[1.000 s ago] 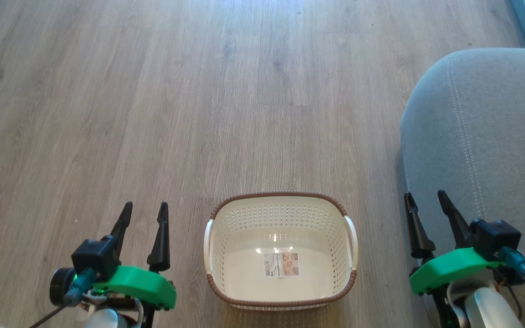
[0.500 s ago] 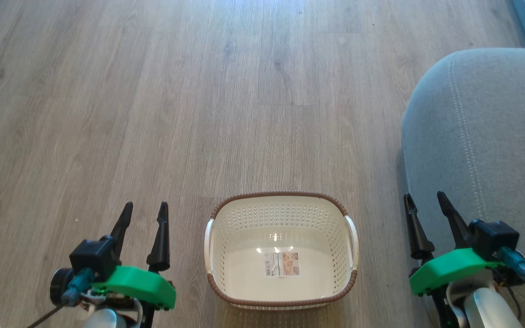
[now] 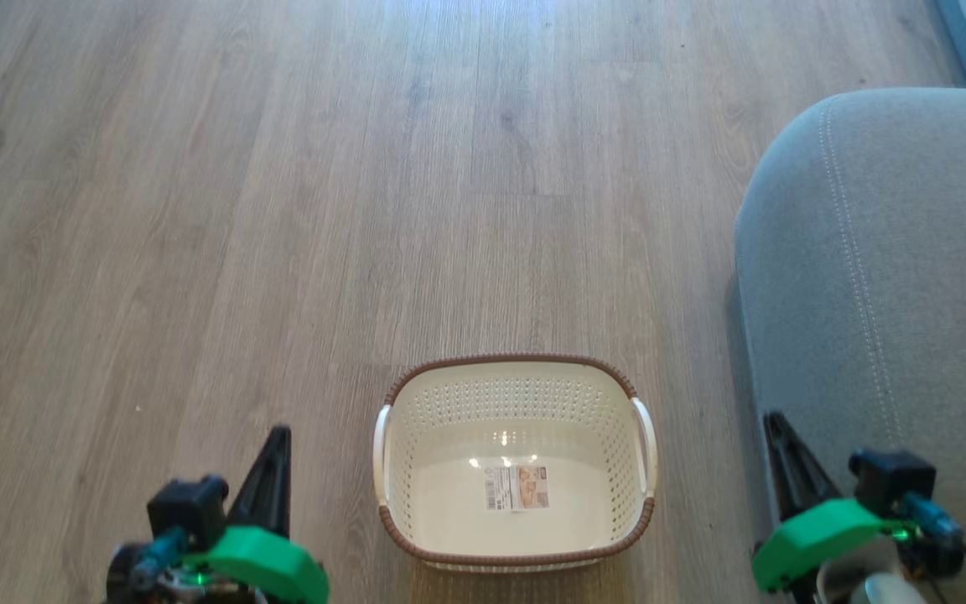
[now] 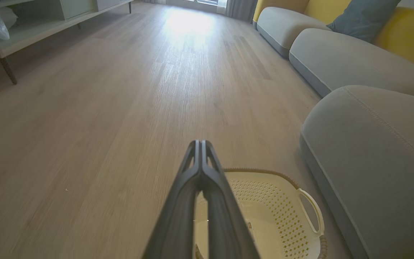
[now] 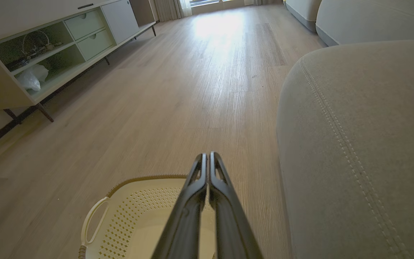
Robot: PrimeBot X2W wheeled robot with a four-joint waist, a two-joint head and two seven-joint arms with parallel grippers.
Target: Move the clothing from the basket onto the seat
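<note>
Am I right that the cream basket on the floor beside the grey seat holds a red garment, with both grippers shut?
Not quite: the head view shows the basket empty but for a label. It does stand on the floor beside the seat, left gripper and right gripper shut.

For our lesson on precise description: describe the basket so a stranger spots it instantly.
Start at the wooden floor beside the big grey seat. The basket stands there, left of the seat. It is cream, with holed walls, a brown braided rim and white handles.
</note>
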